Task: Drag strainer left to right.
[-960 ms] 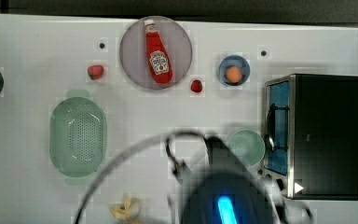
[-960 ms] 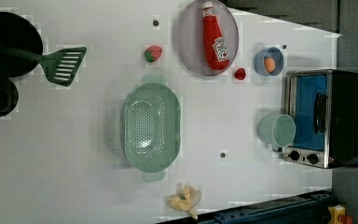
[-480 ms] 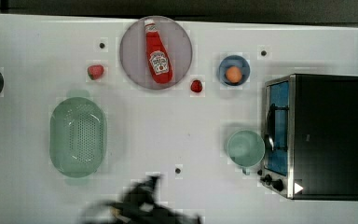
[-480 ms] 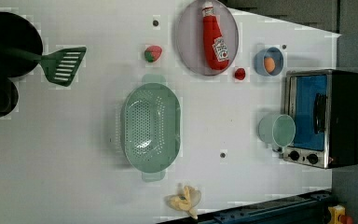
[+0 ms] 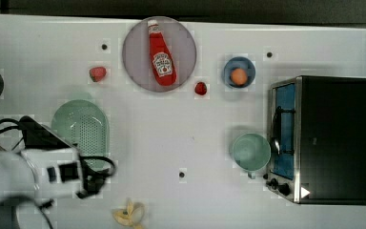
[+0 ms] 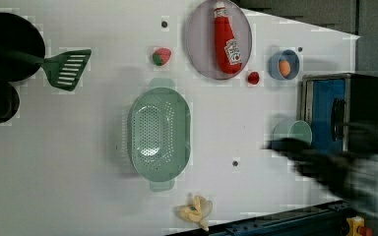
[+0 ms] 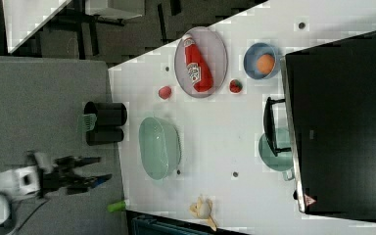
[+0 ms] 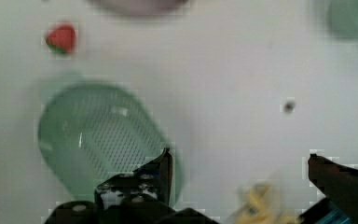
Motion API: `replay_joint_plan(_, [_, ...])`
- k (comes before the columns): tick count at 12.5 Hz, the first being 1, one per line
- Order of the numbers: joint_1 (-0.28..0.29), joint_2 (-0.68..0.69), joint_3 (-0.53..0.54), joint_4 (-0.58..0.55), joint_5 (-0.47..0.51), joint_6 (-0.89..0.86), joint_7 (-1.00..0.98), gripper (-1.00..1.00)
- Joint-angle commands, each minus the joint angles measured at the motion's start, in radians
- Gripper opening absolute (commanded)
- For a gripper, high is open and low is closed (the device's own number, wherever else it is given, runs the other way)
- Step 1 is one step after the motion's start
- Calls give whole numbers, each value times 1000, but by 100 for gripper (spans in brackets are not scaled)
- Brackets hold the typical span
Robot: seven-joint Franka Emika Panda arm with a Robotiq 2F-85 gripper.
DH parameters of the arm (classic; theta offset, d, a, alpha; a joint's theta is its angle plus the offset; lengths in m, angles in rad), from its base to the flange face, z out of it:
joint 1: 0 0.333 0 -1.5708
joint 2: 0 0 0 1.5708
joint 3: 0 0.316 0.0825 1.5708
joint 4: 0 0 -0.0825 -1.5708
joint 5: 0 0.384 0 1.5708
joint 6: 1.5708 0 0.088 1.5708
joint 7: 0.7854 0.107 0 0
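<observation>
Your gripper [image 8: 237, 177] was spread wide w/ nothing in it, hovering above the strainer's [image 5: 82, 130] edge. Strainer sat on the table [image 5: 171, 124] at the top view's left, below the strawberry [image 5: 97, 73].

Bright even light; blocky artifacts; arm [image 6: 344, 172] motion-blurred.

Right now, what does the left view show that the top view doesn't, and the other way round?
Left view alone: a green spatula at the left view's left edge. Top view alone: the white arm covering part of the strainer. Both share the strainer, ketchup bottle on its plate, mug, egg bowl, toaster oven and banana peel.
</observation>
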Motion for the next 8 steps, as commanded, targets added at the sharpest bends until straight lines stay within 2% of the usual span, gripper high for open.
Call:
replay_joint_plan(1, [-11,83,38,-17,17,107,376,100])
replay_joint_plan(4, [-11,263,93,-18,13,252,639,100])
replay_joint_plan(8, [-6,484,94,-19,-17,410,874,100])
